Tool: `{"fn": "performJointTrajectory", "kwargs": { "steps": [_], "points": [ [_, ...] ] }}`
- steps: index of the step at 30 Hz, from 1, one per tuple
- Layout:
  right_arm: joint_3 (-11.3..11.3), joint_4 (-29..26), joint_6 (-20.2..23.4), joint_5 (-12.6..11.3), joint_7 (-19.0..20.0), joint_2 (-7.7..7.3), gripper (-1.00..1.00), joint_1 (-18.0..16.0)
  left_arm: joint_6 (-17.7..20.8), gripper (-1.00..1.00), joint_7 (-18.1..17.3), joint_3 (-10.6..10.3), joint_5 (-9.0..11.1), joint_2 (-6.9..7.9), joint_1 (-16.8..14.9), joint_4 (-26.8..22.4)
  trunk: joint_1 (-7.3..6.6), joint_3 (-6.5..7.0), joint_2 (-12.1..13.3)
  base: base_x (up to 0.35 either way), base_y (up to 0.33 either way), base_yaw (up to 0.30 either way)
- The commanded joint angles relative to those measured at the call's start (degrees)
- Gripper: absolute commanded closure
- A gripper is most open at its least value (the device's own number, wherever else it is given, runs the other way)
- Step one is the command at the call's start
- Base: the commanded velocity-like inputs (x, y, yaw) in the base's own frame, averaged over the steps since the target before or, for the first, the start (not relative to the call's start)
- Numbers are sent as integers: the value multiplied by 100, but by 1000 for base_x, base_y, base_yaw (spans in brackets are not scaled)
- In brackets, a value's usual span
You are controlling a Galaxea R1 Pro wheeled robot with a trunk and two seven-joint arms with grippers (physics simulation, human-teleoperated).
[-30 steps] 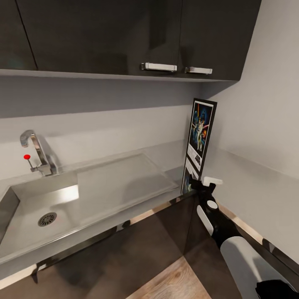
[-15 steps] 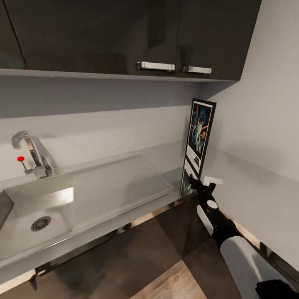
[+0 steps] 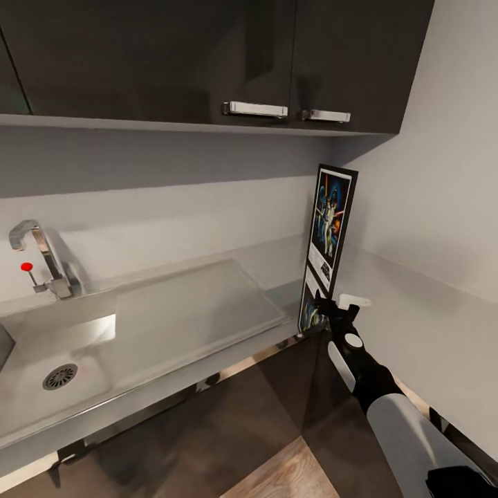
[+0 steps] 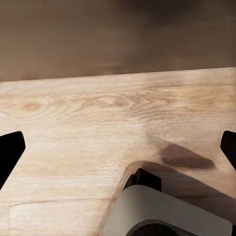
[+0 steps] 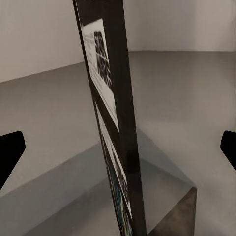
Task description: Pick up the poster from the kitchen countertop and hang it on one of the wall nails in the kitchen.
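Poster (image 3: 330,228) stands upright on the grey bench (image 3: 207,304), in the corner where it meets the side wall, directly ahead of the right claw (image 3: 337,309) and rising well above it. Right claw sits at the poster's bottom edge, near the bench's front lip. In the right wrist view the poster (image 5: 110,123) shows edge-on between the two spread fingertips (image 5: 10,147), neither pressing it: right claw is released, not gripping. Left claw (image 4: 118,147) is also spread wide, over the wooden floor (image 4: 73,128). Further from the right claw along the bench: drainboard, sink (image 3: 62,360), tap (image 3: 41,256) with a red knob. Dark upper cabinets (image 3: 207,55) with silver handles hang overhead.
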Motion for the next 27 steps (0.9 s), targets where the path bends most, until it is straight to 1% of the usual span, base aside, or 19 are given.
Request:
{"fn": "performJointTrajectory", "kwargs": {
  "steps": [1,21,25,27],
  "points": [
    [41,3,-30,-59,-41,-8,-100,-5,-7,-100,-15,3,39,-1,1,-5,0,-4,-3,3,-3,0],
    [30,-10,-29,-59,-44,-8,-100,-8,3,-100,-15,-8,24,-7,1,38,0,-4,-3,0,0,0],
    [26,-11,-30,-59,-44,-8,-100,-6,7,-100,-12,-13,14,-9,1,203,0,-4,-3,0,0,0],
    [25,-9,-30,-59,-44,-8,-100,-7,5,-100,-11,-18,12,-9,1,396,0,-4,-3,0,0,0]
  ]
}}
